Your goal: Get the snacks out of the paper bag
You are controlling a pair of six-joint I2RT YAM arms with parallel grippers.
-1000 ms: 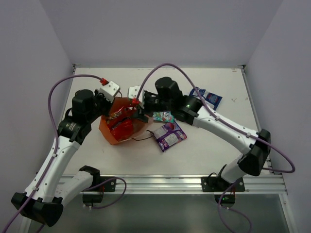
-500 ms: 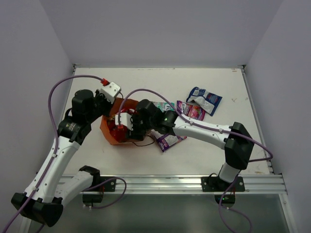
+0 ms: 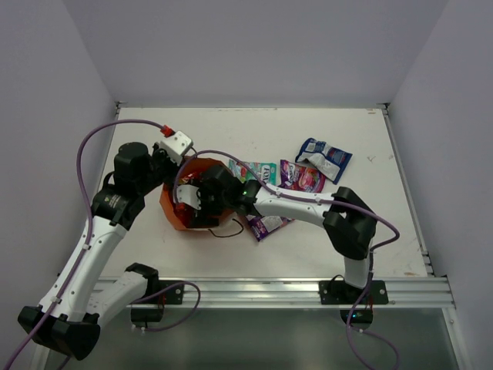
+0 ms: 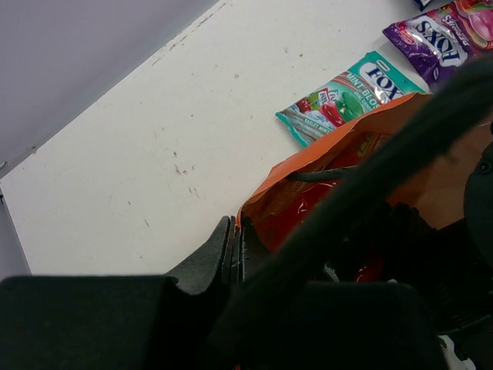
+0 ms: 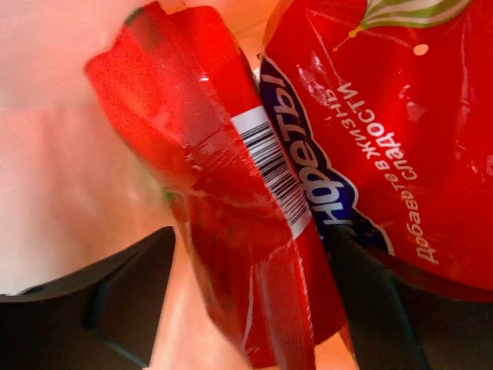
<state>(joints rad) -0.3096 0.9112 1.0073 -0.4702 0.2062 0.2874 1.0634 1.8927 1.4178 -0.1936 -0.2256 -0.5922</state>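
Note:
The orange paper bag (image 3: 171,213) stands left of the table's middle. My left gripper (image 3: 177,162) is shut on its far rim; the left wrist view shows the jaws (image 4: 237,235) pinched on the orange edge (image 4: 331,150). My right gripper (image 3: 192,205) reaches down inside the bag. In the right wrist view it (image 5: 250,262) is open, with a crumpled red snack packet (image 5: 231,193) between the fingers (image 5: 131,285). A second red packet (image 5: 385,116) lies beside it. Green (image 3: 258,170), magenta (image 3: 302,176), blue-and-white (image 3: 323,158) and purple (image 3: 266,225) packets lie on the table.
The white table (image 3: 231,131) is walled at the back and both sides. The bag's dark cord handle (image 3: 231,230) trails on the table by the purple packet. The right arm spans over the packets right of the bag. The green packet (image 4: 350,96) lies just beyond the bag's rim.
My right gripper has swung left and down from above the bag's rim into the bag, among the red packets. The left gripper has kept its hold on the rim.

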